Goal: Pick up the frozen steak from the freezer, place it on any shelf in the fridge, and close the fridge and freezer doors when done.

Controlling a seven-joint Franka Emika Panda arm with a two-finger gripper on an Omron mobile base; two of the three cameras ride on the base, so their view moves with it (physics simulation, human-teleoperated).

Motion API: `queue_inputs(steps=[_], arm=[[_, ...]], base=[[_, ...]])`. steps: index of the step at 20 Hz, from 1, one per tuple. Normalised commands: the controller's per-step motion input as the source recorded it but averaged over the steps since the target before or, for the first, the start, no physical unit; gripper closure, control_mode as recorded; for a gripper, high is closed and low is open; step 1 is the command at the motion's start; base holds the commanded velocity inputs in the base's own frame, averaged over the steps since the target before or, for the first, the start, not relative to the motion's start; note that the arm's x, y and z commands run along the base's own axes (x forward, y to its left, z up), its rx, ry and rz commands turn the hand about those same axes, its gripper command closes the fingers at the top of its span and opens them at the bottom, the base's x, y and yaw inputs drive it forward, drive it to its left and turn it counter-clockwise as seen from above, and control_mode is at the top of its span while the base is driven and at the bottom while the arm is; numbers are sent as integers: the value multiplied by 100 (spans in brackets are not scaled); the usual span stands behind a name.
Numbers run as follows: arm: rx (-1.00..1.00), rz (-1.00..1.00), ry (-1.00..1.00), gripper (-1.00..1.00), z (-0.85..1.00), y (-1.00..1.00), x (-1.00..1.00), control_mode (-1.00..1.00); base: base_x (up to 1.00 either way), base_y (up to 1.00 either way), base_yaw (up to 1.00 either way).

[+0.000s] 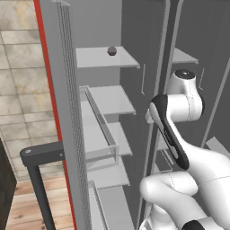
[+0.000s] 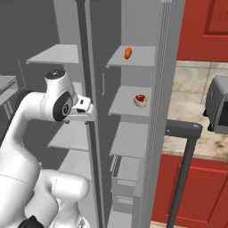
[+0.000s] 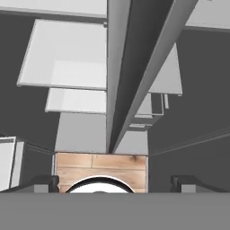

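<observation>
The steak (image 2: 140, 100), red with a pale rim, lies on the second shelf (image 2: 127, 104) of the right-hand compartment in the right base view. My gripper (image 2: 85, 116) hangs in front of the centre divider (image 2: 91, 133), to the left of the steak and a little lower, well apart from it. In the hand view the gripper (image 3: 114, 183) points down along the divider toward the wooden floor (image 3: 101, 164). Its fingertips (image 3: 45, 182) stand wide apart and open, with nothing between them. Both doors are open.
An orange item (image 2: 128, 53) sits on the top right shelf and a dark ball (image 1: 112, 51) on the top left shelf. The open doors (image 1: 67, 112) (image 2: 162, 111) flank me. Dark bar frames (image 1: 40, 157) (image 2: 185, 133) stand outside them. A toaster (image 2: 218, 109) is on the counter.
</observation>
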Motion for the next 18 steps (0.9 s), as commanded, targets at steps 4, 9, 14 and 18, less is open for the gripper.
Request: queue_inputs(steps=[4,9,14,18], arm=[[0,0,0,-100,0,-20,2,-100],[0,0,0,-100,0,0,0,-100],[0,0,0,-100,0,0,0,-100],[0,0,0,-100,0,0,0,-100]], base=[[0,0,0],[0,0,0],[0,0,0],[0,0,0]])
